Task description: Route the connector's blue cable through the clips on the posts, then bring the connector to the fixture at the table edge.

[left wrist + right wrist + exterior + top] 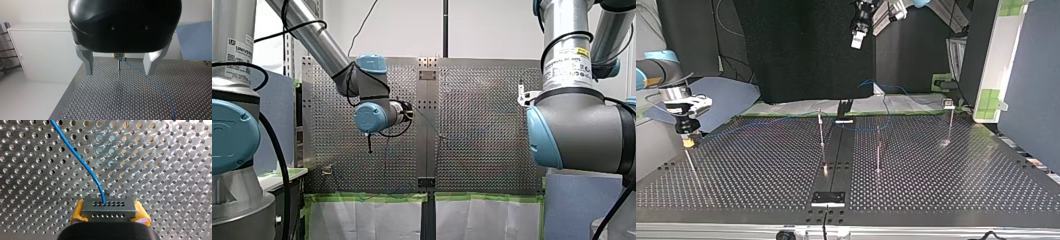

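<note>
Holding: my right pincer [110,213] is closed tight on the connector [109,208], with one yellow pad [78,214] on each end of it.
Other pincer: my left pincer [119,72] is wide open, has nothing in it, and hangs high over the bench [761,170].
Where it is: the connector is low over the bench, near the edge at the top view's left.
Done, I think: the blue cable [81,163] runs by the tops of the posts [821,131] in the middle. It is too thin for me to tell if it is hooked in at each one.
Left to do: take the connector to the fixture. I cannot pick out the fixture for sure.
Which way it points: the side with the cable faces sideways, out over the bench toward the posts.
Long way: it runs from pad to pad, flat over the bench.
</note>
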Robot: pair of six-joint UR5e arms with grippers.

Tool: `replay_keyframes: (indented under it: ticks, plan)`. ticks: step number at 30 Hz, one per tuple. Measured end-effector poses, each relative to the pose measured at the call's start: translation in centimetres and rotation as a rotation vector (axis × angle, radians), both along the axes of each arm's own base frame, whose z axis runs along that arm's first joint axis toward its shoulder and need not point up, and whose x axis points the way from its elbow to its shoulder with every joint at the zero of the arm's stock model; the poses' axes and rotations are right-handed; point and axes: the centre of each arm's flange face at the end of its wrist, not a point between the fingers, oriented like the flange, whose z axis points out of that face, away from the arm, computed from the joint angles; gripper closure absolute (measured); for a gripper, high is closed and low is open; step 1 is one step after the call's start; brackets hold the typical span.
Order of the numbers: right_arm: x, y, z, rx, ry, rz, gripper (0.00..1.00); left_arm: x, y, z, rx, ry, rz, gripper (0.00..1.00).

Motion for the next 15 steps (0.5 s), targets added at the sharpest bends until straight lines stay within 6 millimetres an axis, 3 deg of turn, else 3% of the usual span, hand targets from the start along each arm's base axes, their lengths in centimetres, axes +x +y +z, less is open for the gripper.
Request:
replay_keyframes:
  ticks: [15]
  plan:
    - [-0.12, -0.13, -0.15, -0.002, 0.000, 0.007, 1.00, 0.04, 0.00, 0.02, -0.001, -0.001, 0.001, 0.00]
